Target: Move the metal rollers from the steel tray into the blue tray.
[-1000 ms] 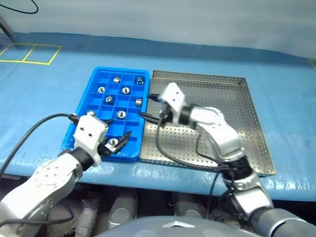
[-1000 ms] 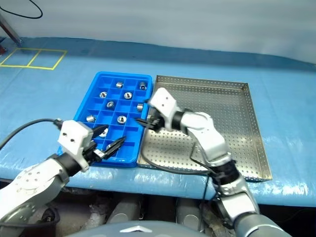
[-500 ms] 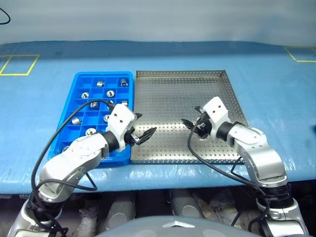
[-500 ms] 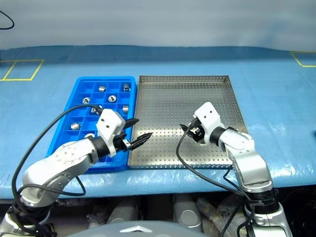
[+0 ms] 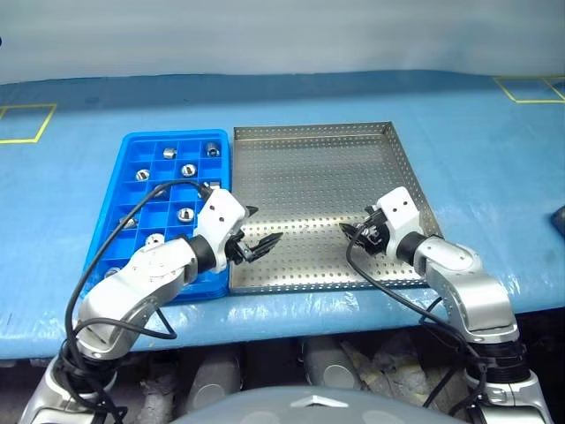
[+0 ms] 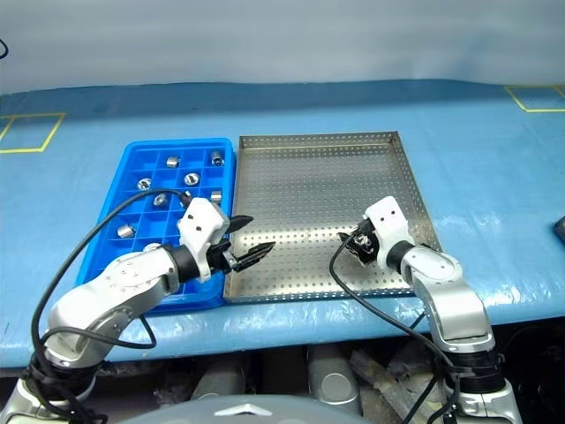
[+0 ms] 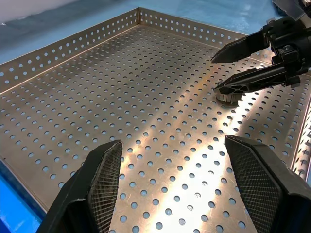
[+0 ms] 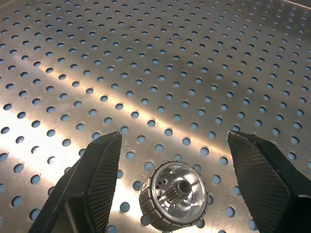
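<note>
- Your biggest item is the blue table cover (image 5: 494, 159), with both trays lying side by side on it.
- The steel tray (image 5: 309, 141) sits to the right, its perforated floor almost bare.
- The blue tray (image 5: 119, 190) touches the steel tray's left rim; you can see several metal rollers (image 5: 164, 152) sitting singly in its square compartments.
- Your left gripper (image 5: 259, 243) hangs over the near left corner of the steel tray, fingers spread apart with nothing between them.
- Your right gripper (image 8: 173, 160) hovers low over the near right part of the steel tray, its fingers spread wide on either side of a roller without touching it.
- That one roller (image 8: 174, 195) lies on the steel tray's floor, hole facing up, between the right fingers (image 8: 95, 174).
</note>
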Controlling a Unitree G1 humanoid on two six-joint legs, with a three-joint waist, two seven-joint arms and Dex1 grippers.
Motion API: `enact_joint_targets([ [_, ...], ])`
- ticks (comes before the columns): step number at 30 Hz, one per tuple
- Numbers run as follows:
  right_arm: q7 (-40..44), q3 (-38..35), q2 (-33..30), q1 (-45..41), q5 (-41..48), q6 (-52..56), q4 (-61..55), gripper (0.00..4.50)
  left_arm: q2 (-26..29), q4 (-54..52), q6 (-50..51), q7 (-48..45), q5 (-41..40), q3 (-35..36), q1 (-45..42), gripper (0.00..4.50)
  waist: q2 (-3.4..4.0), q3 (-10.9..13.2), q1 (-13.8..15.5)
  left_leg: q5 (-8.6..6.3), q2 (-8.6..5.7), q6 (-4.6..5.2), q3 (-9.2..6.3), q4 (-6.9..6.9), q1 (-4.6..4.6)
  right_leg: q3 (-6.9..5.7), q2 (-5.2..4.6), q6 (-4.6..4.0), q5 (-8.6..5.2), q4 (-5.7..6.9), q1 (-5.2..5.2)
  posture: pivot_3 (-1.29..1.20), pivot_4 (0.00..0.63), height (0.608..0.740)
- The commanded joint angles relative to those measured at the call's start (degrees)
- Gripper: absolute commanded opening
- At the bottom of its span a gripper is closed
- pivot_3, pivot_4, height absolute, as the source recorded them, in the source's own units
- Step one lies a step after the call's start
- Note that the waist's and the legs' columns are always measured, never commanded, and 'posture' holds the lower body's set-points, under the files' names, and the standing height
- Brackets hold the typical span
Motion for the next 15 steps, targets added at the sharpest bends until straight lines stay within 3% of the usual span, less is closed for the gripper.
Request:
enact_joint_targets([
  [1, -0.62, -0.29, -0.46, 0.38, 0.15, -0.30, -0.34, 3.63, -0.34, -1.58, 0.13, -0.18, 0.66, 1.88, 0.17, 3.69, 0.00, 0.00, 0.00, 0.00, 0.00, 0.00, 0.00, 0.00, 0.00, 0.00, 0.00, 0.00, 0.00, 0.00, 0.00, -0.18, 0.150, 0.740],
  [15, -1.69, -0.64, 0.15, 2.03, 0.76, 0.14, 2.98, 3.63, -0.66, -2.17, 1.03, -0.30, 1.16, 2.44, 0.46, 3.69, 0.00, 0.00, 0.02, 0.00, 0.00, 0.00, 0.02, 0.01, 0.01, 0.02, 0.01, 0.03, 0.02, 0.01, 0.00, -0.18, 0.150, 0.740],
])
